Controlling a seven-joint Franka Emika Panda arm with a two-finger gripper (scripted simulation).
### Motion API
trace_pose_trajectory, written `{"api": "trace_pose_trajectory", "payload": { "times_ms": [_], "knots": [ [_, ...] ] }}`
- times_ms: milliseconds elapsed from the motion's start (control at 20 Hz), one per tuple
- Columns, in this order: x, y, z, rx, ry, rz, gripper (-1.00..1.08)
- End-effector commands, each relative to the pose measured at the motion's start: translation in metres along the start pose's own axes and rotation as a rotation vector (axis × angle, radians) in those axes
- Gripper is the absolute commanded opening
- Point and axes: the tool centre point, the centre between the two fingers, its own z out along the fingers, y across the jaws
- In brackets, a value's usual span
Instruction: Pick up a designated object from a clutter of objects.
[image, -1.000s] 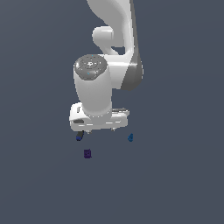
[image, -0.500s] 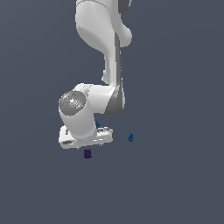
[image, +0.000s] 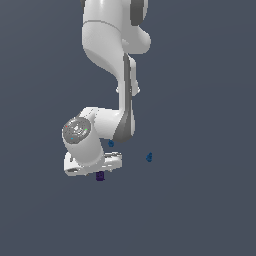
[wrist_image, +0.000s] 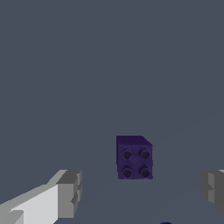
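The designated object is a tiny dark purple block (wrist_image: 134, 157) with four studs on top, resting on the grey floor; in the exterior view the purple block (image: 100, 175) peeks out just under the white hand. My gripper (wrist_image: 142, 192) hangs low over it, open, with one grey finger (wrist_image: 70, 192) on one side and the other fingertip (wrist_image: 213, 189) far on the opposite side, neither touching the block. Of the clutter, two small blue drop-shaped pieces (image: 149, 157) (image: 111, 143) show in the exterior view. The screwdriver is out of view.
The white arm (image: 107, 60) rises from the hand toward the top of the exterior view and covers part of the floor behind it. A dark blue speck (wrist_image: 165, 222) sits at the wrist view's edge.
The hand has come down and shifted toward the exterior view's left, and now sits right over the purple block, partly hiding it. The block and blue pieces have not moved.
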Motion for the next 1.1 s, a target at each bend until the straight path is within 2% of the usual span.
{"api": "trace_pose_trajectory", "payload": {
  "times_ms": [0,250,700,950,1000,1050],
  "knots": [
    [0.001,0.001,0.002,-0.001,0.002,-0.002,1.0],
    [0.0,0.001,0.007,0.0,0.0,-0.001,1.0],
    [-0.001,0.001,0.047,0.0,0.002,-0.002,1.0],
    [0.001,0.002,0.052,-0.001,0.002,-0.002,1.0],
    [0.001,0.002,0.052,-0.001,0.002,-0.002,-1.0],
    [0.001,0.002,0.052,-0.001,0.002,-0.002,-1.0]
  ]
}}
